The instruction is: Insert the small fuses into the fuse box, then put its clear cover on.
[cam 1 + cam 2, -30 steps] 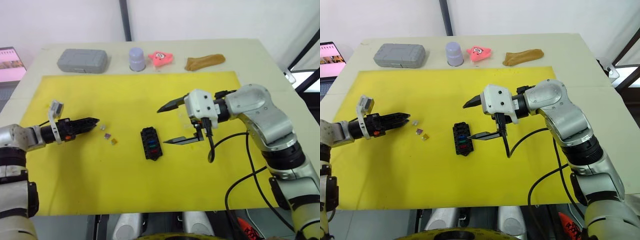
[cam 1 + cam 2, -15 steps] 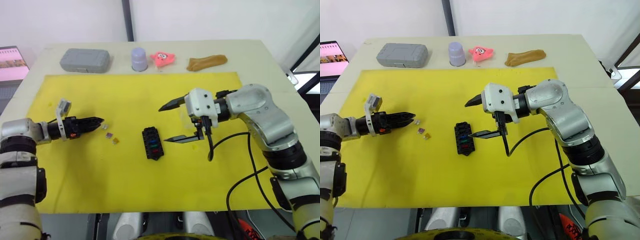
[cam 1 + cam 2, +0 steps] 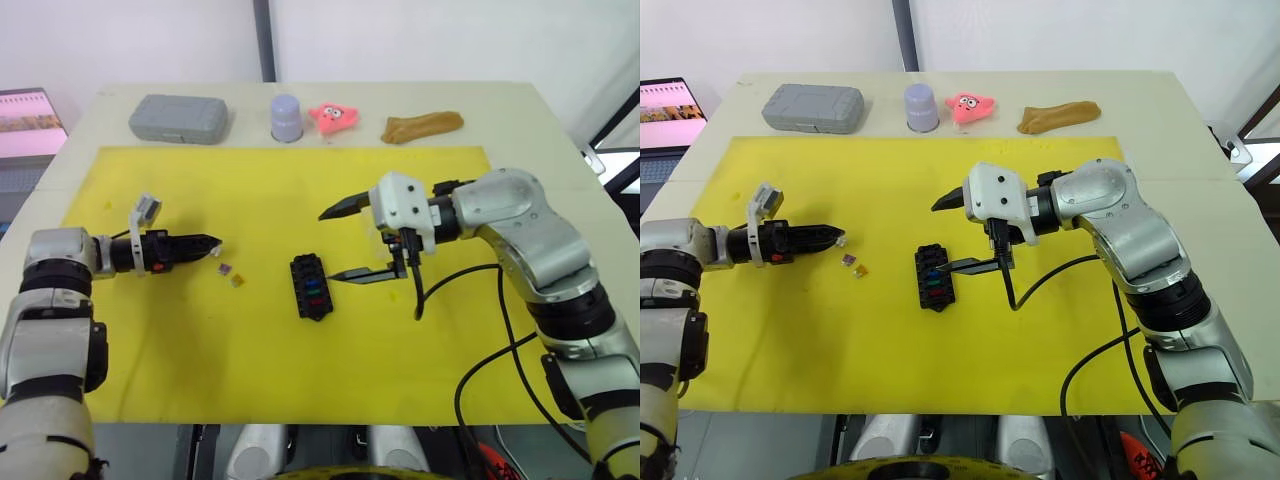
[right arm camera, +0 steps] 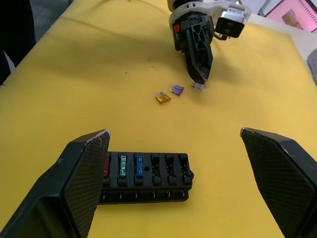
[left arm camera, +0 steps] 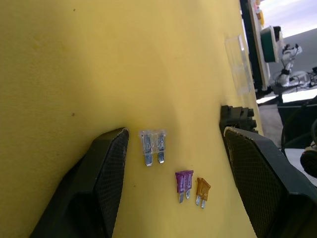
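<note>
Your work surface is the beige table (image 3: 520,110) with the yellow foam mat (image 3: 300,380) spread over most of it. Along the far edge, off the mat, you have a grey rounded plastic case (image 3: 179,117), a pale lilac upturned cup (image 3: 287,117), a pink star-shaped toy (image 3: 336,115) and a brown lumpy soft piece (image 3: 421,125).

Your right gripper (image 3: 345,243) hangs above the mat with its jaws spread wide, one finger high and one low, holding nothing. Just beside its lower fingertip lies the black rectangular plastic fuse box (image 3: 311,287), near the middle of the mat. In the right wrist view that fuse box (image 4: 148,177) shows red, green and blue fuses seated in one row, with the slots next to them open.

Your left gripper (image 3: 210,242) lies low over the mat, well to the left of the box, its jaws parted around the clear-grey translucent fuse (image 5: 153,146), which rests on the foam between them, touching neither finger. Just beyond it lie the purple translucent fuse (image 5: 184,183) and the orange translucent fuse (image 5: 202,190), side by side. The clear rectangular plastic cover (image 5: 237,64) lies flat on the mat, beyond the box.
</note>
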`<control>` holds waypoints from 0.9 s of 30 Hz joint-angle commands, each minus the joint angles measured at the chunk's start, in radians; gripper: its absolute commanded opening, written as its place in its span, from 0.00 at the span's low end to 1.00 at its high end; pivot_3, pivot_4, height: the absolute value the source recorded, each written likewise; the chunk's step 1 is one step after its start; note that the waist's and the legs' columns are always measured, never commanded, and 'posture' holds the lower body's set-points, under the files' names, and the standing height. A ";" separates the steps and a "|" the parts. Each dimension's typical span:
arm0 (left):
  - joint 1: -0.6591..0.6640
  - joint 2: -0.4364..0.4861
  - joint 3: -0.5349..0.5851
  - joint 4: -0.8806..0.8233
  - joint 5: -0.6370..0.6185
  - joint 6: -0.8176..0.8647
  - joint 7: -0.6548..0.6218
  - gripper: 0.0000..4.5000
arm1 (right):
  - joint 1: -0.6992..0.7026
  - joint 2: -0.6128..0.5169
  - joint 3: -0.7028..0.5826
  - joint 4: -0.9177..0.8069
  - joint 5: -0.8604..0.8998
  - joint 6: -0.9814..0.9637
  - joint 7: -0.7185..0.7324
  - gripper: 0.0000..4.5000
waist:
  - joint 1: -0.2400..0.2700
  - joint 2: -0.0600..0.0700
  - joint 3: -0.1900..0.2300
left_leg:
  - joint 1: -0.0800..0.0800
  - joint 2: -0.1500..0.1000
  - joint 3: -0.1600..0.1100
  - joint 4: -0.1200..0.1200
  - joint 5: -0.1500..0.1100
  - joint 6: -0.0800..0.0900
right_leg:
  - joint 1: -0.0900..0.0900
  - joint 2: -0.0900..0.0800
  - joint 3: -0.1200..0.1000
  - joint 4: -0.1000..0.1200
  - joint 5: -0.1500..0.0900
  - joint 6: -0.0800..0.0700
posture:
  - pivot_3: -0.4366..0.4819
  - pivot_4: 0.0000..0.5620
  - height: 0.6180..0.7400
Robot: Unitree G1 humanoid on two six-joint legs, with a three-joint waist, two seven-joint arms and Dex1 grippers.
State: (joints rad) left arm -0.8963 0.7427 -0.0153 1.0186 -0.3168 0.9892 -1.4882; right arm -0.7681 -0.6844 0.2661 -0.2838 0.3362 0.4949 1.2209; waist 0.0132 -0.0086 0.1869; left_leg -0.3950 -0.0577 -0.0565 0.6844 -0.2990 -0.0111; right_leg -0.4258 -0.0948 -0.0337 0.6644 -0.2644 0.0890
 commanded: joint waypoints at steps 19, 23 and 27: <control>0.034 -0.038 -0.004 0.019 0.054 -0.039 -0.010 0.01 | -0.037 0.003 -0.023 -0.029 0.010 -0.007 -0.010 1.00 | -0.004 0.000 0.000 | 0.000 0.000 0.000 0.000 0.000 0.000 | 0.000 0.000 -0.001 0.000 0.000 0.000 | 0.48 0.27 0.92; 0.047 -0.025 0.009 0.017 0.053 -0.042 -0.004 0.01 | -0.035 0.003 -0.022 -0.030 0.011 -0.010 -0.008 1.00 | -0.009 0.000 0.000 | 0.001 0.000 0.000 0.000 0.000 0.000 | 0.000 0.000 -0.001 0.000 0.000 0.000 | 0.48 0.27 0.92; 0.060 -0.012 0.032 0.017 0.047 -0.042 0.009 0.01 | -0.034 0.005 -0.018 -0.026 0.009 -0.014 -0.006 1.00 | -0.014 0.000 0.000 | 0.001 0.000 0.000 0.000 0.000 0.000 | 0.000 0.000 -0.001 0.000 0.000 0.000 | 0.48 0.27 0.92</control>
State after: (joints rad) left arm -0.8636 0.7260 0.0160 1.0260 -0.2720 0.9442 -1.4949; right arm -0.7820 -0.6829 0.2662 -0.2838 0.3369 0.4939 1.2144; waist -0.0010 -0.0087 0.1868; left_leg -0.3941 -0.0570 -0.0565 0.6846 -0.2987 -0.0111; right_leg -0.4256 -0.0944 -0.0343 0.6648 -0.2645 0.0892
